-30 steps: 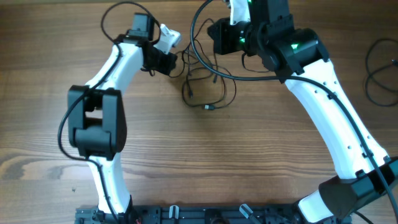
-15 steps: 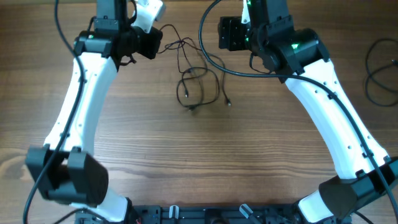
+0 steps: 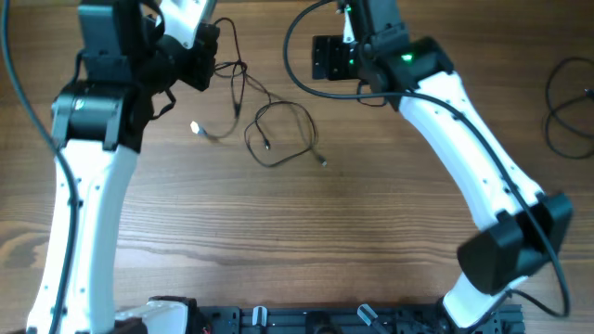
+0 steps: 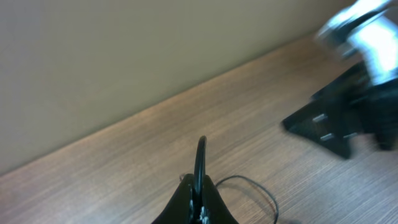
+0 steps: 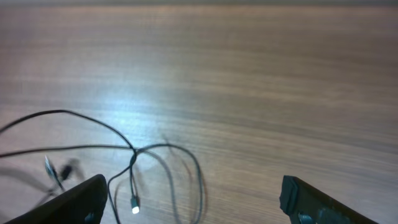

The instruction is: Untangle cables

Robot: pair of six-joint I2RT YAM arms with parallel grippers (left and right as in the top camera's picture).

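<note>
Across the far half of the wooden tabletop (image 3: 371, 232) the two arms are reaching in from opposite sides, the left arm (image 3: 88, 186) toward the far left corner and the right arm (image 3: 464, 139) toward the middle of the far edge. The left hand (image 3: 202, 57) is pressing its fingers together on one end of the cables (image 3: 248, 139), while the right hand (image 3: 325, 57) is hovering with its fingers wide apart and nothing between them. The cables are trailing away from the left hand toward the tabletop's centre and spreading into a loose loop that is lying nearer the near edge than the right hand, between the two hands. By my reading the open right hand is the one placed to drop onto that loop and pull away from the left. A pale-tipped plug (image 3: 195, 128) is resting just on the near side of the left hand.
</note>
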